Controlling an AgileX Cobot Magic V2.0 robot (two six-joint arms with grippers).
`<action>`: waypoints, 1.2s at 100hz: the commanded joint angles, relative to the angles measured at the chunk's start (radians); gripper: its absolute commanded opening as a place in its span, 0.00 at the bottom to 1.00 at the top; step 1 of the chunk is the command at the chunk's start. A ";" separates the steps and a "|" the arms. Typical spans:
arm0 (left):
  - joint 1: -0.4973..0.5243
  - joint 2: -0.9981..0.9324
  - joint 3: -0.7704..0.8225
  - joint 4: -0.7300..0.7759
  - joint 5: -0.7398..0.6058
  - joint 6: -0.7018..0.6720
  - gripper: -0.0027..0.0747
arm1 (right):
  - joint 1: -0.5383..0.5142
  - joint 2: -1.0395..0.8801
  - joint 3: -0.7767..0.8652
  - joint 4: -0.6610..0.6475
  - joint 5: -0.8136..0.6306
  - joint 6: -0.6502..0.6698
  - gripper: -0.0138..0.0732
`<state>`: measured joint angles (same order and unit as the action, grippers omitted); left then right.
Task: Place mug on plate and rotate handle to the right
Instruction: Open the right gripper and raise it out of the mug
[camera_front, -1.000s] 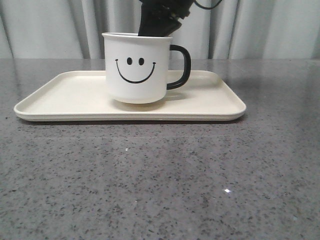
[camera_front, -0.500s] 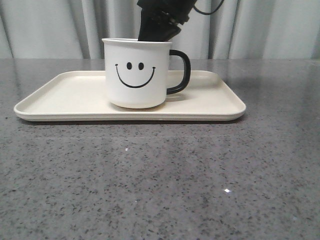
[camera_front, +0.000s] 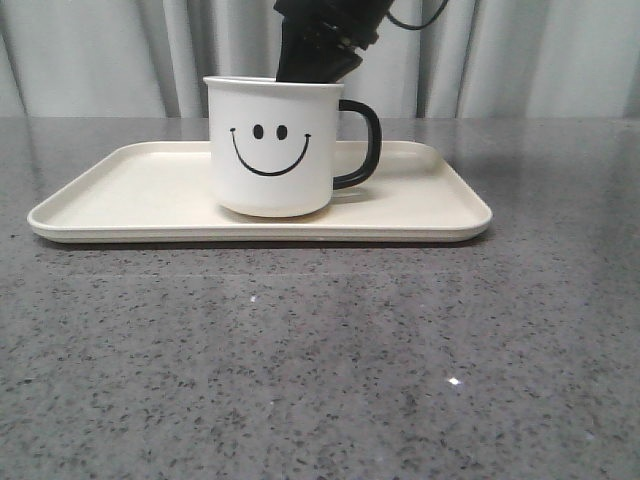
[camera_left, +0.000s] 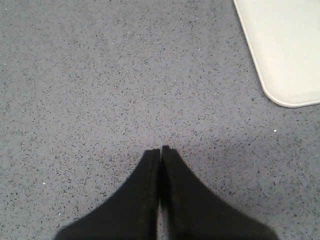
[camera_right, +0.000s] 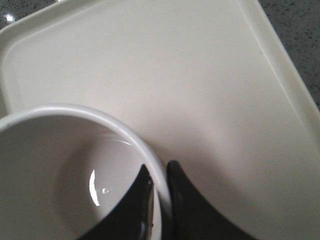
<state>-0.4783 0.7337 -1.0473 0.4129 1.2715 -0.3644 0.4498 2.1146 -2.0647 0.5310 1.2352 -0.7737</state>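
Grey speckled stone-look desk (camera_front: 320, 380) runs back to pale pleated curtains (camera_front: 560, 60); on it lies the large flat cream rectangular plate (camera_front: 120, 200) with rounded corners and a low raised rim, matte and smooth; the white glossy mug (camera_front: 272, 145) with a black smiley face stands upright on the plate, about midway across it and toward its near edge; its thick black C-shaped handle (camera_front: 362, 140) points to the right in the front view.

Judging from this, both parts of the task look done: the mug sits flat on the plate and the handle faces right; what seems left is only to let go and lift clear.

The right gripper (camera_right: 160, 175) reaches down from above behind the mug; its black fingers (camera_right: 187, 200) straddle the thin rounded rim, one inside the bowl and one outside, pinching the wall on the mug's far side; the wrist view shows the glazed white interior with a bright highlight at the bottom.

The left gripper (camera_left: 160, 150) hangs over bare desk, well apart from the mug, with a rounded corner of the plate nearby; its tapered black fingers (camera_left: 140, 200) are pressed together with nothing between them.
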 joint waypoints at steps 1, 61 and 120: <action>-0.006 0.000 -0.023 0.024 -0.042 -0.010 0.01 | -0.003 -0.063 -0.033 0.048 -0.015 -0.004 0.20; -0.006 0.000 -0.023 0.024 -0.042 -0.010 0.01 | -0.003 -0.069 -0.034 0.057 -0.011 -0.004 0.38; -0.006 0.000 -0.023 0.024 -0.042 -0.010 0.01 | -0.005 -0.071 -0.263 0.058 0.009 0.064 0.38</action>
<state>-0.4783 0.7337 -1.0473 0.4129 1.2715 -0.3644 0.4498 2.1146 -2.2606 0.5490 1.2458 -0.7238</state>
